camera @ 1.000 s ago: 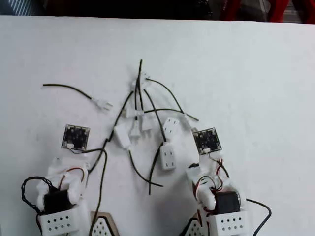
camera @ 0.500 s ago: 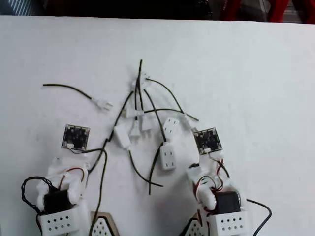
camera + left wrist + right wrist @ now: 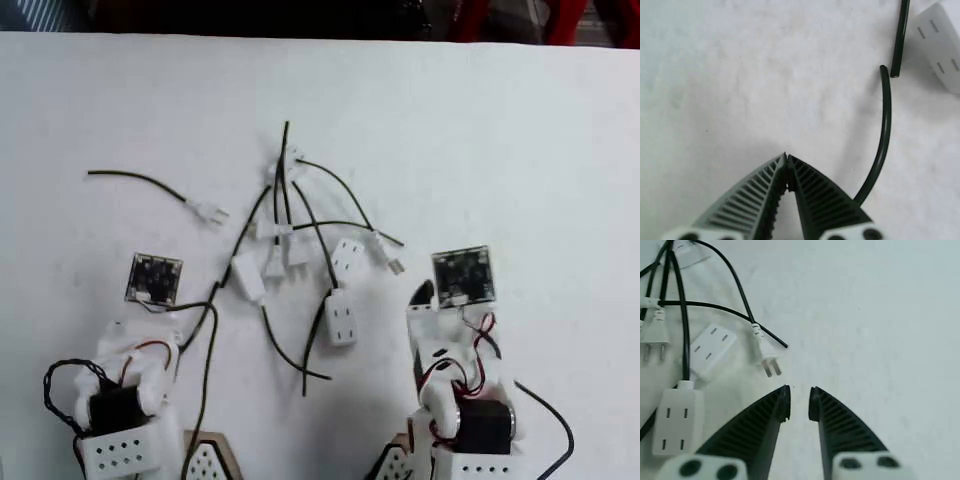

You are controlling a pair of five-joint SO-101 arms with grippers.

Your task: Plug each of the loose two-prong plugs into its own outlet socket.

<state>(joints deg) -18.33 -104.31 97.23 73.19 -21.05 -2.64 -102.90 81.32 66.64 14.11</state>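
The work surface is a plain white table [image 3: 520, 150]. The cords lie on it in a loose tangle in the middle, and both arms are at the near edge. As far as I can judge, the task has not really begun, because no plug is seated in a socket. The nearer socket block [image 3: 341, 318] and the farther socket block [image 3: 347, 257] both show free slots in my right wrist view. The two middle plugs [image 3: 272, 262] lie side by side with their prongs bare. The lone plug [image 3: 210, 212] lies well apart on the left arm's side, on its own cord. The nearest plug [image 3: 769, 360] lies just in front of my right gripper [image 3: 798, 402], also with bare prongs. This gripper has its jaws a little open and holds nothing; it points toward that plug but does not touch it. My left gripper [image 3: 786, 159] has its jaws closed together on nothing, low over the table beside a black cord [image 3: 884, 125]. Among the cords there is also a third white block [image 3: 247, 277], and I cannot tell if it is a socket. So every insertion is left to do, and I think the nearest plug is the natural one to take first.
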